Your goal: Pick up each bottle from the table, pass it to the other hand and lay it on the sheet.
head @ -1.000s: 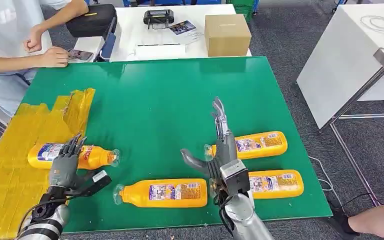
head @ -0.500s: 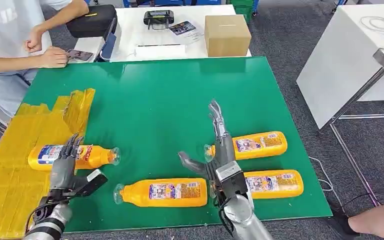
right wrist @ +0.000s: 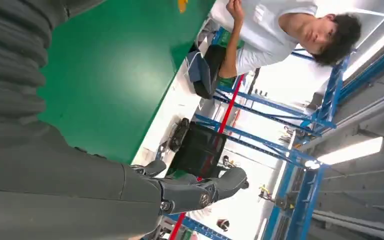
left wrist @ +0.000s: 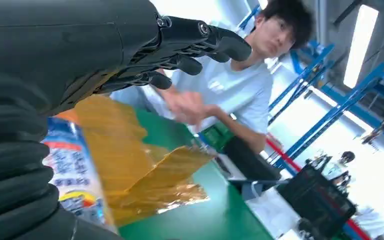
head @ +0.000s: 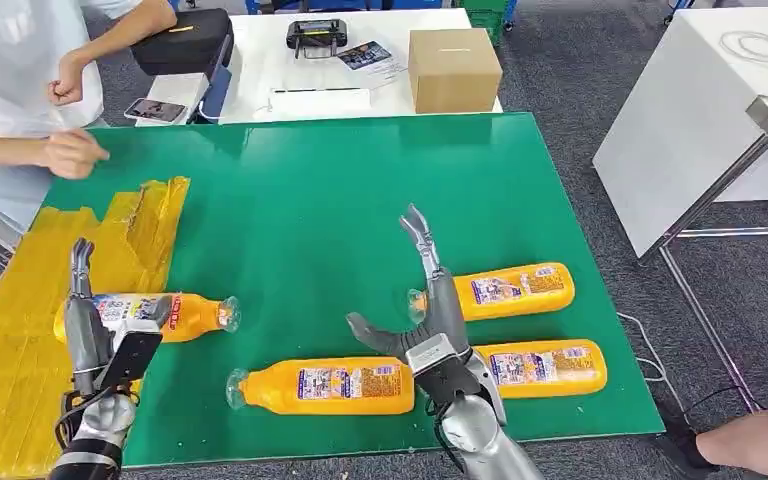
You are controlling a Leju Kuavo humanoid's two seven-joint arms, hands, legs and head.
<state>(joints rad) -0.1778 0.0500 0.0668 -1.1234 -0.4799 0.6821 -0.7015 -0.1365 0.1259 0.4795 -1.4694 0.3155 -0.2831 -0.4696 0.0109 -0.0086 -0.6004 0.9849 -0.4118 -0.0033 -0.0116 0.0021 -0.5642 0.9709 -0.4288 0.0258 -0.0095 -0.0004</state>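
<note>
while i watch from the head view, my left hand [head: 95, 335] hangs empty, fingers straight, over a yellow plastic bottle [head: 175, 314] lying across the edge of the crinkled yellow sheet [head: 20, 340]. my right hand [head: 425, 320] is spread wide, empty, among three more yellow bottles [head: 325, 386] [head: 515, 288] [head: 550, 366] lying on the green table [head: 310, 200]. a person's hand [head: 72, 153] hovers by the far left corner.

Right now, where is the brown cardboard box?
In the head view, the brown cardboard box stands on the white table beyond the far edge of the green table, to the right of the black device.
</note>
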